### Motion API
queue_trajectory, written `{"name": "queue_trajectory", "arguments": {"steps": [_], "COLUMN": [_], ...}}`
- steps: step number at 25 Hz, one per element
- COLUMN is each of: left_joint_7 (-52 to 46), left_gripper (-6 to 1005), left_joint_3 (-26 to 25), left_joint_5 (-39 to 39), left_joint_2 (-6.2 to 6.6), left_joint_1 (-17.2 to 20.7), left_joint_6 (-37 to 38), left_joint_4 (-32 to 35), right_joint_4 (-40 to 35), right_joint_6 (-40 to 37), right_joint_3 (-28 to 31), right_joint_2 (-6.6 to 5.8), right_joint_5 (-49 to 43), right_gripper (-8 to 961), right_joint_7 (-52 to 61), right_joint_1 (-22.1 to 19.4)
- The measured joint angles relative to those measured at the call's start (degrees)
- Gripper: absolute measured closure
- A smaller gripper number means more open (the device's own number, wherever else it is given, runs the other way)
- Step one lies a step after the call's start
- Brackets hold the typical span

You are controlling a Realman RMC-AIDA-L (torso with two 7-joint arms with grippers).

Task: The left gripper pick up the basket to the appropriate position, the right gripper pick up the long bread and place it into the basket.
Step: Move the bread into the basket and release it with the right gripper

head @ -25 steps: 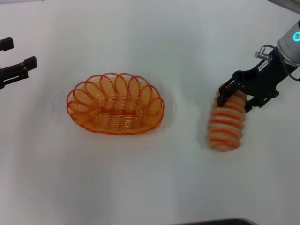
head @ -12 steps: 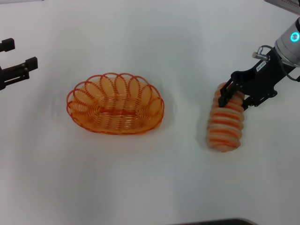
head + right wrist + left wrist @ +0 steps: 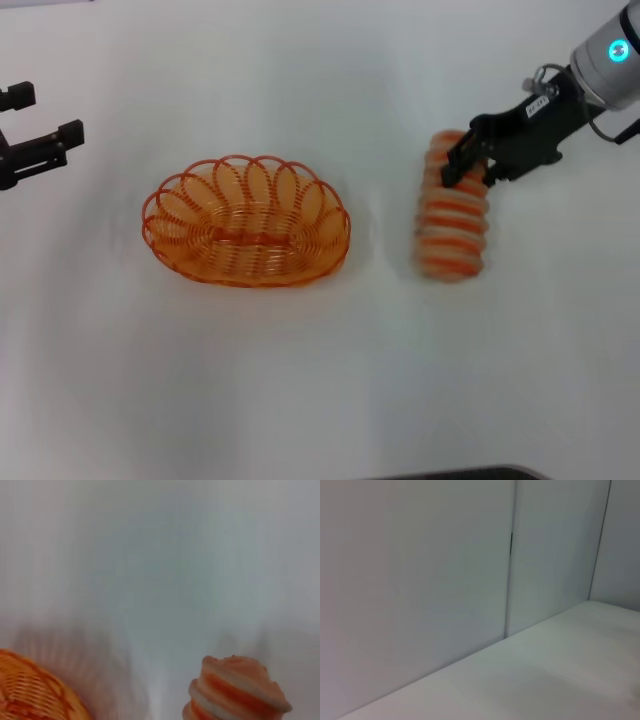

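Observation:
The orange wire basket (image 3: 247, 235) sits on the white table left of centre, with nothing in it. To its right hangs the long bread (image 3: 453, 208), striped cream and orange, held by its far end. My right gripper (image 3: 466, 166) is shut on that end, black with a small white label. The bread's held end and a piece of the basket (image 3: 35, 695) show in the right wrist view. My left gripper (image 3: 32, 135) stays at the far left edge, open and away from the basket.
White table (image 3: 320, 380) all round, with bare room between the basket and the bread. The left wrist view shows only a pale wall (image 3: 420, 570) and table surface. A dark edge (image 3: 460, 473) lies at the bottom of the head view.
My right gripper closed on the bread's far end and carried it up and to the left, nearer the basket. The left gripper and the basket have not moved.

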Motion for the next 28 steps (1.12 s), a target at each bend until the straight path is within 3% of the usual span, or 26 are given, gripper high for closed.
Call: {"name": "queue_trajectory", "arguments": {"steps": [14, 25, 28], "left_joint_7": [0.1, 0.1, 0.1], "left_gripper": [215, 214, 214], "left_joint_3": [-0.6, -1.8, -1.8], "left_joint_5": [-1.4, -2.6, -3.0], "left_joint_2": [0.17, 0.16, 0.16], "left_joint_1": [0.0, 0.2, 0.4], "left_joint_6": [-1.4, -1.6, -1.6], "left_joint_4": [-1.0, -1.9, -1.9], "right_joint_4": [-8.6, -14.8, -15.0], "right_joint_6": [-1.2, -2.5, -3.7], "right_joint_3": [-0.2, -0.7, -2.6], "right_joint_2": [1.17, 2.08, 2.92], "right_joint_5": [2.0, 13.2, 14.1], "right_gripper": [565, 627, 652], "right_joint_7": [-19.6, -33.7, -37.1], "right_joint_1": [2.8, 5.1, 6.4]}}
